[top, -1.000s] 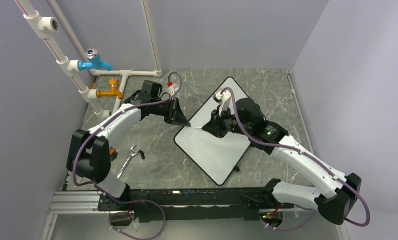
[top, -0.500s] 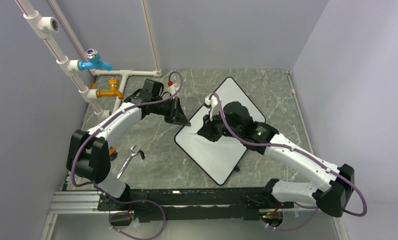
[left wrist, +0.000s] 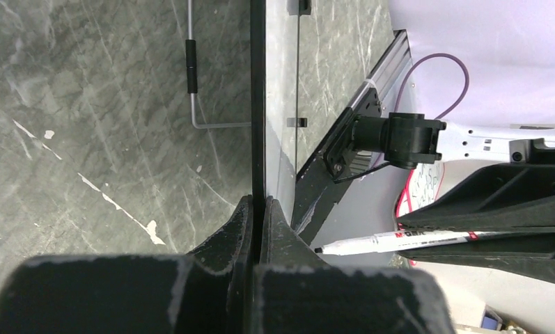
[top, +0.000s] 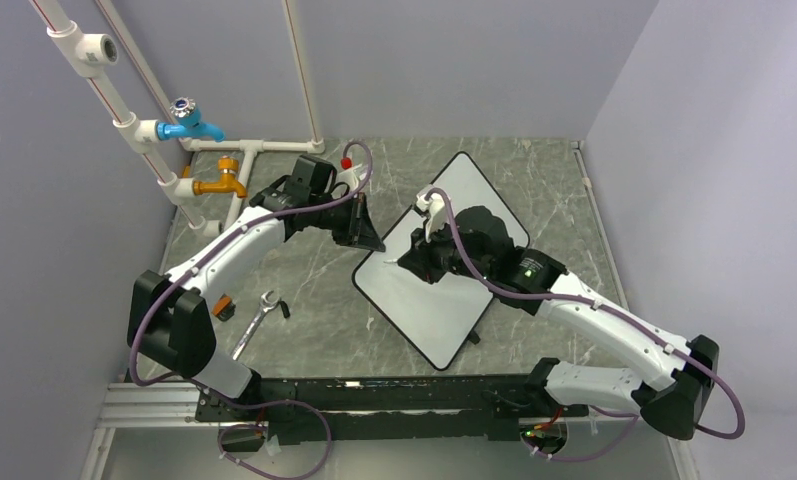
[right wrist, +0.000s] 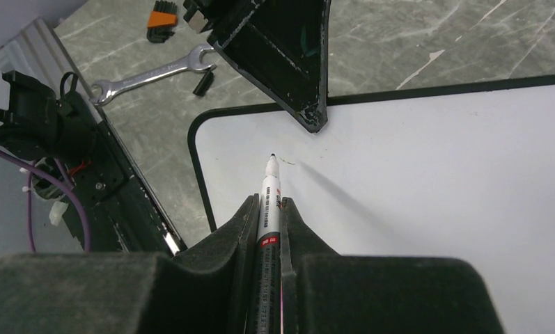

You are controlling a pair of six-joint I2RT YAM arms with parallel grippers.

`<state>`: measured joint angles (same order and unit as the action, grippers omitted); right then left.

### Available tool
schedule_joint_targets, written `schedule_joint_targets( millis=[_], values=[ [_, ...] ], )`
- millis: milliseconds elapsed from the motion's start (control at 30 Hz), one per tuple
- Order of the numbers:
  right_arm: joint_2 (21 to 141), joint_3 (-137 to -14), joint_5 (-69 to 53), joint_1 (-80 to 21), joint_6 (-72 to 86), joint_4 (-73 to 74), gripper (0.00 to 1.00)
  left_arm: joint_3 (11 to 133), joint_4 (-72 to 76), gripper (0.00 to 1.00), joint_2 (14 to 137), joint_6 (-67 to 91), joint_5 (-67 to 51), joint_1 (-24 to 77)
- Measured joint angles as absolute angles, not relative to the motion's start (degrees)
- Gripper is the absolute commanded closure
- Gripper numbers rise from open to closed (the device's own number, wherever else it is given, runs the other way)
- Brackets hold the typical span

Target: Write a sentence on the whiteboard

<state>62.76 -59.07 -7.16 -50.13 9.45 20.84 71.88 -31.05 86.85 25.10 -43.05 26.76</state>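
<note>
Right gripper (right wrist: 269, 203), closed on a marker (right wrist: 270, 179), aims its tip left at the left corner of the whiteboard (right wrist: 434, 181), just beside the left gripper (left wrist: 258, 205) clamped on that rim, bare board stretching right.

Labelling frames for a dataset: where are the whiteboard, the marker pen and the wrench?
Large flat white whiteboard with black rim (top: 432, 308): top external view, bare near face.
White marker pen with black tip (right wrist: 269, 191): right wrist view, barrel behind the tip.
Silver metal wrench (top: 255, 322): top external view, middle of its handle.
</note>
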Motion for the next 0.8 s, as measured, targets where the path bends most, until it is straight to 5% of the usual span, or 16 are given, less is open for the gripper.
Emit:
schedule_joint_targets(
  millis=[800],
  values=[
    [66.28,-59.07,-4.36,-52.23,9.56,19.35,1.00,72.18,-31.75,1.00,86.08,24.56,-40.18,27.94]
  ],
)
